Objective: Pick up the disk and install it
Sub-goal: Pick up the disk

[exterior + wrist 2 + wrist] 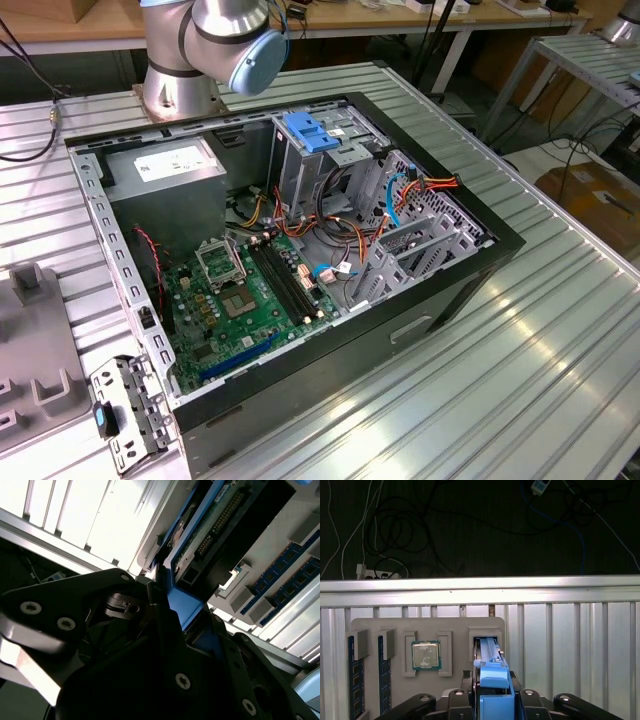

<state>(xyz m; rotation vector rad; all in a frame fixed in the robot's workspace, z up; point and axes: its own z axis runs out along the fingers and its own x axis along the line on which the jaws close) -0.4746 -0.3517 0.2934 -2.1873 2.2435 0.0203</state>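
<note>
In both wrist views the disk (492, 677) stands on edge, a blue rail along its near side, with its far end at a slot of the grey holder tray (455, 625). The second wrist view shows the disk's (210, 522) green circuit board and connector beside the blue rail. My gripper (492, 702) is shut on the disk, one black finger on each flat side; the fingers (150, 595) press against the blue rail. I cannot tell whether the disk still rests in the slot. The open computer case (440, 300) lies on the table.
The tray also holds a processor chip (425, 655) and blue memory sticks (355, 680). Inside the case are a grey cage with a blue top (315, 135), a power-supply box (165, 170), a motherboard (240, 295) and loose cables. The arm's base (200, 50) stands behind the case.
</note>
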